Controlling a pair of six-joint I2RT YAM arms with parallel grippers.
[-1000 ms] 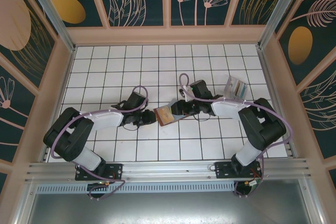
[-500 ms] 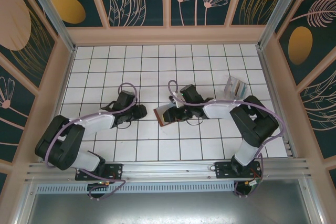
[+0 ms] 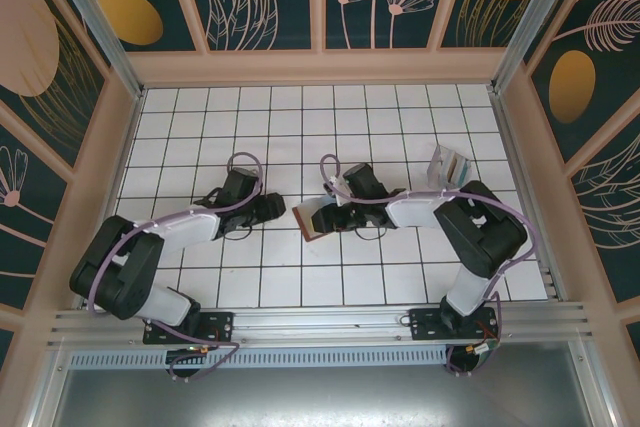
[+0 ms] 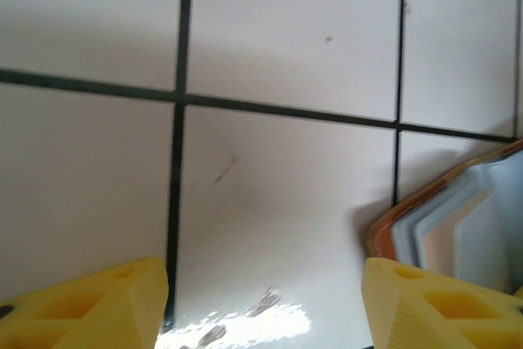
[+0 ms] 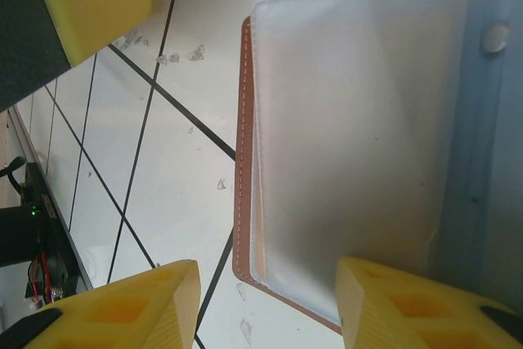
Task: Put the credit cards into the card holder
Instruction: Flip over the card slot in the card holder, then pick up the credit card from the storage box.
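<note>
The card holder point(image 3: 313, 220), a brown leather wallet, lies open on the white tiles mid-table. Its brown stitched edge point(image 5: 243, 161) frames a translucent white pocket point(image 5: 359, 120). Light blue and pale credit card edges point(image 4: 453, 230) show layered inside it. My right gripper point(image 3: 336, 215) is open over the holder's near corner point(image 5: 265, 308); one yellow finger point(image 5: 413, 308) lies over the pocket, the other point(image 5: 122, 308) over bare tile. My left gripper point(image 3: 277, 209) is open just left of the holder, with bare tile between its fingers point(image 4: 261, 308).
A translucent striped packet point(image 3: 449, 164) lies at the right, behind the right arm. Wooden walls point(image 3: 120, 137) enclose the tiled floor on three sides. Open tiles point(image 3: 300, 117) stretch behind both grippers.
The left gripper has opened and pulled back a little to the left of the holder. The right arm has shifted slightly left, staying over the holder.
</note>
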